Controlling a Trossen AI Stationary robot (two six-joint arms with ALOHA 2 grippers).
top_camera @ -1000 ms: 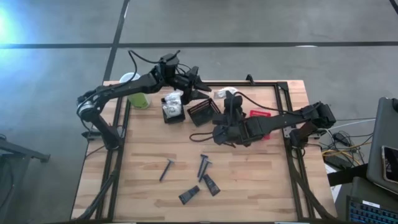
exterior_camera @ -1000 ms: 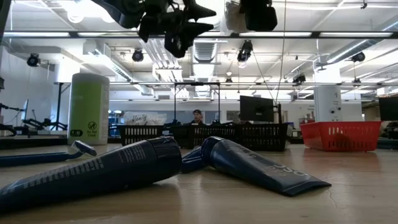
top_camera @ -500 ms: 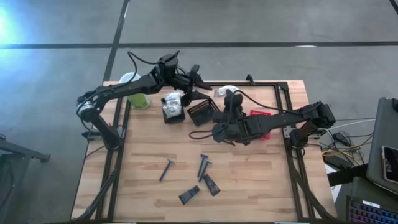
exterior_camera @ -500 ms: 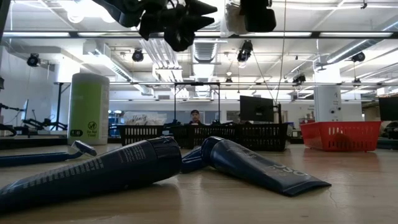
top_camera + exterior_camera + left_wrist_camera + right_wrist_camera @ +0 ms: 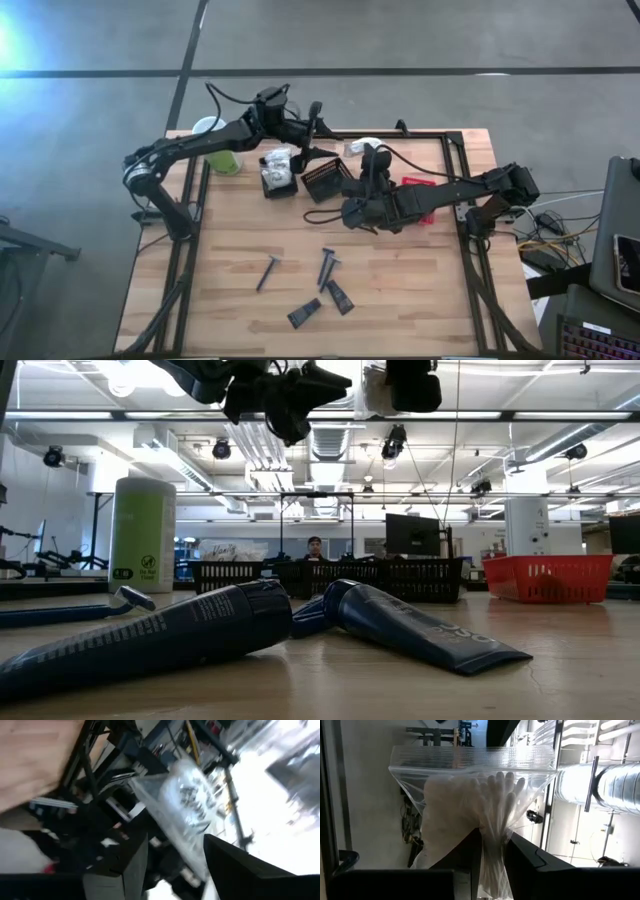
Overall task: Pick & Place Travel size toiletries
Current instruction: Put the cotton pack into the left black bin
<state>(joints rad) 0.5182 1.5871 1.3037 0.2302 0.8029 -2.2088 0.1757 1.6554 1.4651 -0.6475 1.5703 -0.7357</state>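
A clear zip bag (image 5: 475,785) with cotton swabs and pads is up in the air over the table's far middle, with my right gripper (image 5: 494,834) shut on it. In the high view the bag (image 5: 362,146) shows white just beyond that gripper (image 5: 370,158). My left gripper (image 5: 318,130) hovers open just left of it, fingers level and pointing at the bag (image 5: 187,805); a gap shows between them from above. Dark tubes (image 5: 339,296) (image 5: 305,313) and razors (image 5: 268,271) (image 5: 328,266) lie flat on the near half of the table. My right gripper pinches the bag's end opposite the zip strip (image 5: 492,820) between its two fingers. The fingers are level and point toward the table's far edge. The bag stands out beyond the fingertips, zip end farthest, lifted clear of the table.
A black basket (image 5: 278,172) with white packets and a second black basket (image 5: 328,180) stand below the grippers. A red basket (image 5: 418,184) lies under my right arm. A green canister (image 5: 224,158) stands at the far left edge. A person (image 5: 315,546) shows in the room behind.
My left gripper has rolled about its own pointing line while staying in place above the black baskets, so its two fingers now stand nearly one toward the far edge and one toward the near edge. The bag stays where it was.
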